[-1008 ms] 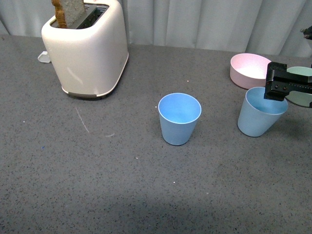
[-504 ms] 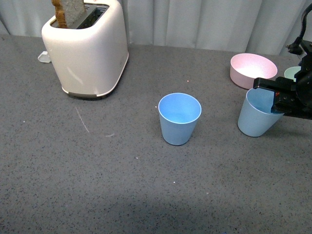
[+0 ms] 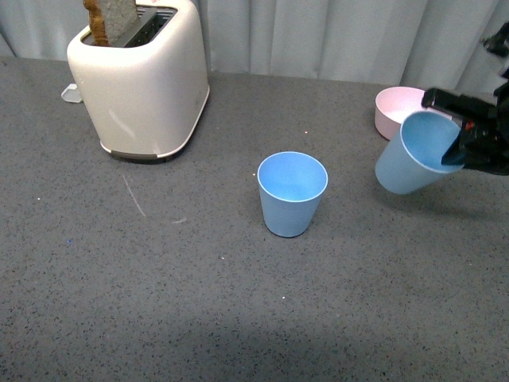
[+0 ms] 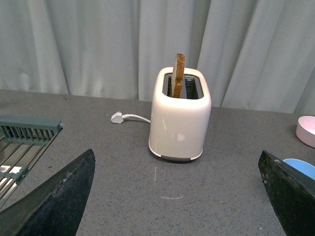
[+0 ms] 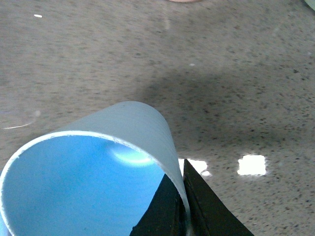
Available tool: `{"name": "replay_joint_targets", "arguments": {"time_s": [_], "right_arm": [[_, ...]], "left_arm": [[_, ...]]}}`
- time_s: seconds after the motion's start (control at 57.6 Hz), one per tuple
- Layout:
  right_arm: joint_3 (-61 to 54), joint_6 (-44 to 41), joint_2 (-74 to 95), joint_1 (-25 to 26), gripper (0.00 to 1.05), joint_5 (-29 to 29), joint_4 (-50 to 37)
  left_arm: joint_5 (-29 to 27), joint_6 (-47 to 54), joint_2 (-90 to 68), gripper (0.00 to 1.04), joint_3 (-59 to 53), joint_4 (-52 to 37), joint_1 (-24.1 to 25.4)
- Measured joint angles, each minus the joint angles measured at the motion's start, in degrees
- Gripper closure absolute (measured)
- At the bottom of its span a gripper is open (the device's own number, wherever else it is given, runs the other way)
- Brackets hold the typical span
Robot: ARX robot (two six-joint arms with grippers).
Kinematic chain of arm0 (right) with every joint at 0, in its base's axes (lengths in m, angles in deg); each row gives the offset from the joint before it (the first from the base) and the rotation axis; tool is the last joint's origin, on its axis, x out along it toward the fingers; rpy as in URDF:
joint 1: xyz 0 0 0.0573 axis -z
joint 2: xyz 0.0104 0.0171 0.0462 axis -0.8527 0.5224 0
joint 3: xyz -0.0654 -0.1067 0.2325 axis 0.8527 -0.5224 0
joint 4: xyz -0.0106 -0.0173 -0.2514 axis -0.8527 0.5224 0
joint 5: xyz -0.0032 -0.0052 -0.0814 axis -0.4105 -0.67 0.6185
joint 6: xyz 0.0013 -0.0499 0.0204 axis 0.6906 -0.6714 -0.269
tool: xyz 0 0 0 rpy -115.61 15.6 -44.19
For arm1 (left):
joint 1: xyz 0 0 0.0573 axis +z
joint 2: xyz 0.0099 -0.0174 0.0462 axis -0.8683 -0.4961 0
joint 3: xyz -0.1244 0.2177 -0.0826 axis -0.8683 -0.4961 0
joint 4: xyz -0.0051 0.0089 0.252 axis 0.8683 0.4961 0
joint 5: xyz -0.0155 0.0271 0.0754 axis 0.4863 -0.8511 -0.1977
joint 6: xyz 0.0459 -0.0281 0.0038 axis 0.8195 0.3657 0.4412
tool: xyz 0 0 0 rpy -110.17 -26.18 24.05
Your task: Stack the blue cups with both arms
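Note:
One blue cup (image 3: 292, 193) stands upright and alone in the middle of the grey table; its rim shows at the edge of the left wrist view (image 4: 301, 167). The other blue cup (image 3: 412, 155) hangs above the table at the right, tilted with its mouth toward the right arm. My right gripper (image 3: 463, 143) is shut on its rim. In the right wrist view the jaws (image 5: 182, 191) pinch the wall of this cup (image 5: 93, 172), one finger inside and one outside. My left gripper (image 4: 174, 196) is open with nothing held between its fingers (image 4: 54, 201).
A cream toaster (image 3: 143, 79) with a slice of bread stands at the back left, its plug (image 3: 71, 93) beside it. A pink bowl (image 3: 398, 107) sits behind the held cup. A green wire rack (image 4: 24, 142) shows in the left wrist view.
The right gripper has lifted its blue cup off the table and tipped it further, the mouth turning toward the arm. The middle cup has not moved.

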Motion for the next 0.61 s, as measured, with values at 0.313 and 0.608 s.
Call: {"name": "replay_joint_targets", "arguments": {"time_s": [0.313,0.608], "right_arm": [[0.4,2.6,-8.7,-8.6,1.04,-7.0,2.7],[0.5,4.3,-6.9,-14.8,1.04,-4.6,2.7]], "left_arm": [[0.0,0.0,0.0,0.07,0.0,0.0,0.0],[0.0,0.0,0.0,0.07,0.0,0.0,0.0]]}}
